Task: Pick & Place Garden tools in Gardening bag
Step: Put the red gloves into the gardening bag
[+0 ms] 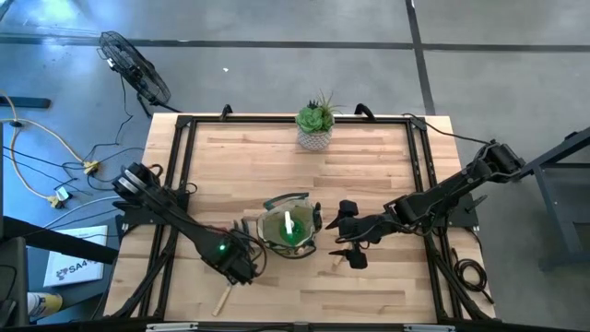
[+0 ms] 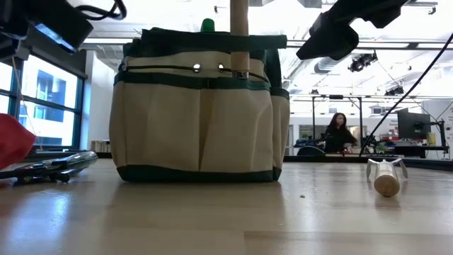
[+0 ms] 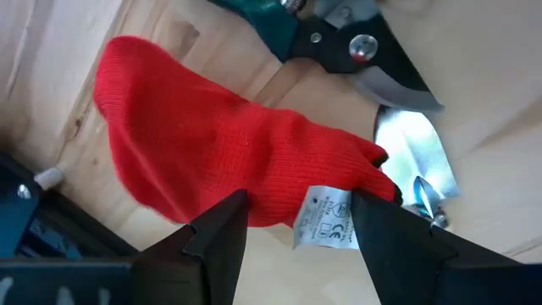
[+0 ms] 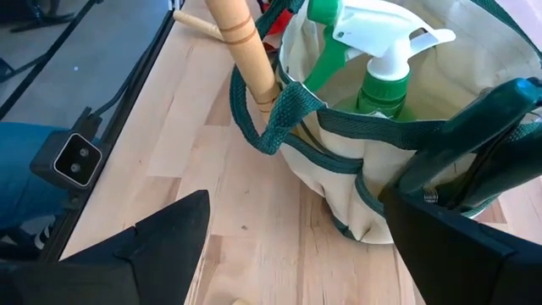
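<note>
A: Gardening bag [image 1: 288, 231] upright near the table's [image 1: 369, 166] near-centre. Green spray bottle [image 4: 377, 63] with white nozzle standing inside. 1 wooden handle [image 4: 246, 51] upright in an outer pocket on the bag's side.

B: Confirmed from low view: bag [image 2: 198, 113] upright, wooden handle [image 2: 239, 35] rising past the rim. Left gripper [image 1: 241, 263]?

A: Low at the table, just left of the bag and a little nearer. Fingers [image 3: 216, 233] spread part-way, straddling the cuff end of the red glove [image 3: 220, 161]. Glove flat on the wood. Whether pads touch fabric: cannot tell. No lift visible.

B: Beside the glove?

A: Dark pruners [image 3: 356, 51] touching or just beside it, blade open. Pale metal trowel blade [image 3: 415, 152] at the glove's cuff. In low view, glove [image 2: 13, 142] and pruners [image 2: 49, 166] at far left on the table.

B: Right gripper [image 1: 343, 235]?

A: Just right of the bag, raised above the table. Fingers [image 4: 161, 237] spread wide, nothing between them. Bag rim [image 4: 339, 119] ahead of it.

B: Loose items?

A: 1 wooden-handled fork [image 2: 386, 176] lying on the table right of the bag. Another wooden handle [image 1: 222, 297] nearer, by the left arm. Succulent in white pot [image 1: 316, 124] at the far edge.
</note>
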`<action>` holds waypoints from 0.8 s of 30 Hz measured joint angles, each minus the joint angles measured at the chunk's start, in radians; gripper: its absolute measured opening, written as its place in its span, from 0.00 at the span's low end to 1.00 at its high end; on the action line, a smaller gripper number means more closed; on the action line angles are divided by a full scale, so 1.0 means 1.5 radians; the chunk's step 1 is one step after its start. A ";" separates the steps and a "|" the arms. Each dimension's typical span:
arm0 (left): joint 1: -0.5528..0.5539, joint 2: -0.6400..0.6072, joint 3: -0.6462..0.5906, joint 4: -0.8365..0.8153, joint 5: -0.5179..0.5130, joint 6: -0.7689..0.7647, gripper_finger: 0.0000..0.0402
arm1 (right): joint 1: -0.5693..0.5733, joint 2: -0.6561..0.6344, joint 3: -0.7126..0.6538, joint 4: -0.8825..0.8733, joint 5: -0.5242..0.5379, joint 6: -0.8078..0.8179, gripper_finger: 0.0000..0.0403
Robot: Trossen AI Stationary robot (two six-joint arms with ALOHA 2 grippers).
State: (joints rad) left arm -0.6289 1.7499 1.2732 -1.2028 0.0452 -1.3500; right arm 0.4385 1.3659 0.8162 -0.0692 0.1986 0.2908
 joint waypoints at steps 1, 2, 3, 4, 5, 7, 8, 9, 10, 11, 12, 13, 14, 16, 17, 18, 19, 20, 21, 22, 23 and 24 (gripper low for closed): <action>0.000 0.001 0.000 0.001 0.000 0.007 0.50 | 0.000 0.000 0.000 0.000 0.000 0.000 0.86; 0.000 0.001 0.000 0.001 0.000 0.007 0.50 | 0.000 0.000 0.000 0.000 0.000 0.000 0.86; 0.000 0.001 0.000 0.001 0.000 0.007 0.50 | 0.000 0.000 0.000 0.000 0.000 0.000 0.86; 0.000 0.001 0.000 0.004 0.000 0.005 0.50 | 0.000 0.000 0.000 0.001 0.000 0.000 0.86; 0.001 0.001 -0.002 0.013 0.000 0.001 0.50 | 0.000 0.000 0.000 0.000 0.000 0.000 0.86; 0.001 0.001 -0.013 0.038 0.000 -0.004 0.50 | 0.000 0.000 0.000 0.000 0.000 0.000 0.86; 0.001 0.001 -0.021 0.050 0.003 -0.005 0.50 | 0.000 0.000 0.000 0.000 0.000 0.000 0.86; 0.001 0.001 -0.030 0.064 0.013 -0.005 0.50 | 0.000 0.000 0.000 0.000 0.000 0.000 0.86; 0.001 0.001 -0.041 0.081 0.029 -0.005 0.50 | 0.000 0.000 0.000 0.000 0.000 0.000 0.86; 0.001 0.001 -0.054 0.100 0.046 -0.006 0.50 | 0.000 0.000 0.000 0.000 0.000 0.000 0.86; 0.001 0.001 -0.070 0.120 0.059 -0.008 0.50 | 0.000 0.000 0.000 0.000 0.000 0.000 0.86; 0.001 0.001 -0.085 0.141 0.069 -0.012 0.50 | 0.000 0.000 0.000 0.000 0.000 0.000 0.86; 0.001 0.001 -0.100 0.161 0.074 -0.018 0.50 | 0.000 0.000 0.000 0.000 0.000 0.000 0.86; 0.001 0.001 -0.121 0.179 0.085 -0.038 0.50 | 0.000 0.000 0.000 -0.001 0.000 0.002 0.86; 0.001 0.000 -0.128 0.181 0.091 -0.050 0.50 | 0.000 0.000 0.000 -0.001 0.000 0.003 0.86; 0.001 0.000 -0.135 0.180 0.097 -0.061 0.48 | 0.000 0.000 0.000 -0.001 0.000 0.003 0.86; 0.001 0.000 -0.138 0.177 0.103 -0.064 0.46 | 0.000 0.000 0.000 -0.002 0.000 0.003 0.86; 0.001 0.000 -0.139 0.173 0.104 -0.064 0.43 | 0.000 0.000 0.000 -0.001 0.000 0.003 0.86; 0.001 0.000 -0.139 0.173 0.103 -0.064 0.39 | 0.000 0.000 0.000 -0.002 0.000 0.003 0.86; 0.001 0.000 -0.139 0.173 0.103 -0.064 0.34 | 0.000 0.000 0.000 -0.002 0.000 0.003 0.86; 0.001 0.000 -0.139 0.172 0.101 -0.063 0.28 | 0.000 0.000 0.000 -0.001 0.000 0.003 0.86; 0.001 0.000 -0.140 0.172 0.101 -0.063 0.21 | 0.000 0.000 0.000 -0.001 0.000 0.003 0.86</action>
State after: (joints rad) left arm -0.6281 1.7500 1.0637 -0.9446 0.1967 -1.4452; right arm 0.4385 1.3659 0.8162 -0.0714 0.1987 0.2947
